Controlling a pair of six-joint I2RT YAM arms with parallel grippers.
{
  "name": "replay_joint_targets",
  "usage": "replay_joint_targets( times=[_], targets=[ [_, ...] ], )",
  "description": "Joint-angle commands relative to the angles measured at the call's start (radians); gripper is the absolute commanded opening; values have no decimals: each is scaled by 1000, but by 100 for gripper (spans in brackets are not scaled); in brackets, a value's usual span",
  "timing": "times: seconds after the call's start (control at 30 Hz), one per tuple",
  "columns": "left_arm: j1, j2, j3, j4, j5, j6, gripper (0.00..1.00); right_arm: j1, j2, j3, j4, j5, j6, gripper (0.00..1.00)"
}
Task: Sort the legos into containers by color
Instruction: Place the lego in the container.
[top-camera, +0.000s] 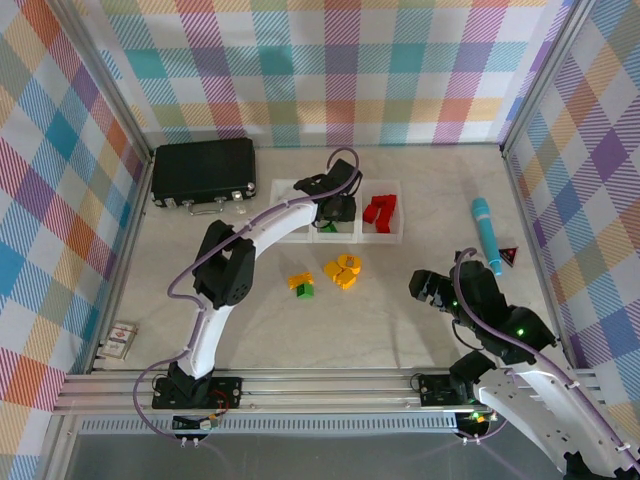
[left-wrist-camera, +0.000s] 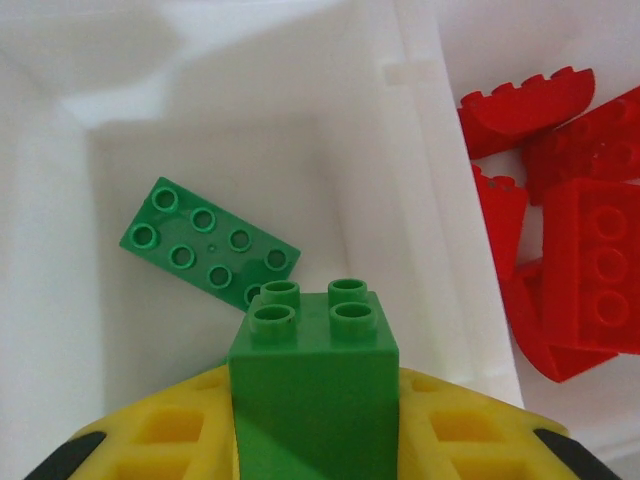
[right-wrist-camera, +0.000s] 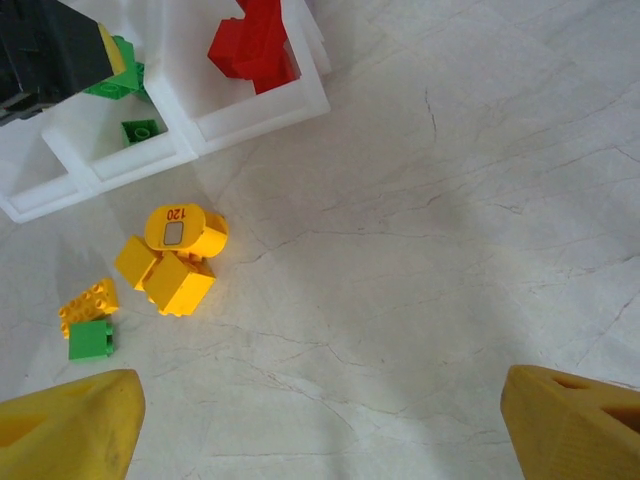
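The left tool (top-camera: 338, 208), gripping a green brick (left-wrist-camera: 312, 390), hangs over the middle bin of the containers (top-camera: 385, 238), barring it from above; its arm slants in from their near left. A black case (top-camera: 203, 172) stands just left of the containers. Yellow bricks (top-camera: 343, 270) lie near their front; right of those the worktop (top-camera: 400, 330) is bare. A blue pen-like thing (top-camera: 487, 235) lies well to the containers' right.
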Motion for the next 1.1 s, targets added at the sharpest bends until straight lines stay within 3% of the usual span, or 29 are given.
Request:
replay_joint_targets(
  times=[0.0,0.3,0.5,0.77,1.07],
  targets=[
    [23,20,45,39,7,9,32,-3,-18,25,-36,16,4,92],
    [47,88,105,60,43,33,53,-3,-40,43,-84,15,8,92],
    [60,53,83,85,69,32,60,-3,-88,31,-119,12,32,92],
    [63,-184,-130,224,109,78,77,-2,-73,8,-102,-41,37,92],
    [63,-513,-442,257,110,88,86,-3,11,-15,-1,-101,16,92]
  ],
)
